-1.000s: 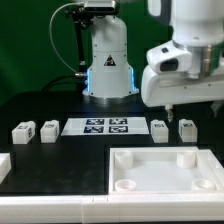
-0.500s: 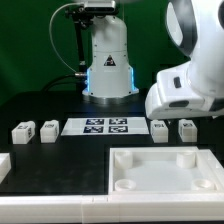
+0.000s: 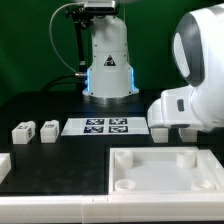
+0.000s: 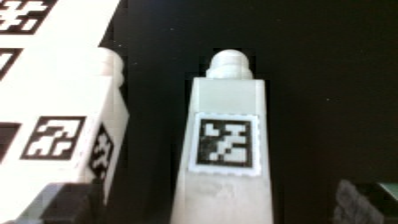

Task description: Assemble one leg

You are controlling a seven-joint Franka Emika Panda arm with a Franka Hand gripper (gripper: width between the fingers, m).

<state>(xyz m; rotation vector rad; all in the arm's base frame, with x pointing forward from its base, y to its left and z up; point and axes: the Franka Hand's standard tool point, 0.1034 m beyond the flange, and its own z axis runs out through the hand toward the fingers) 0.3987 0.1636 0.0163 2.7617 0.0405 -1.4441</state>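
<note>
In the wrist view one leg [image 4: 226,130], a white post with a square tag on its side and a round peg at its far end, lies on the black table. My gripper [image 4: 217,206] is open around it. Its dark fingers [image 4: 64,205] stand on either side, apart from the leg. A second leg [image 4: 93,135] lies right beside the first. In the exterior view the arm's white hand [image 3: 190,105] is low at the exterior view's right and partly hides both of these legs. Two more legs [image 3: 20,131] [image 3: 47,129] stand at the exterior view's left.
The marker board [image 3: 105,126] lies mid-table between the leg pairs; its corner shows in the wrist view [image 4: 27,20]. The large white square panel [image 3: 150,160] with round corner holes lies in front. The robot base [image 3: 105,60] stands behind.
The arm has come down at the exterior view's right over the two right-hand legs, which were in plain sight before and are now partly hidden by the hand.
</note>
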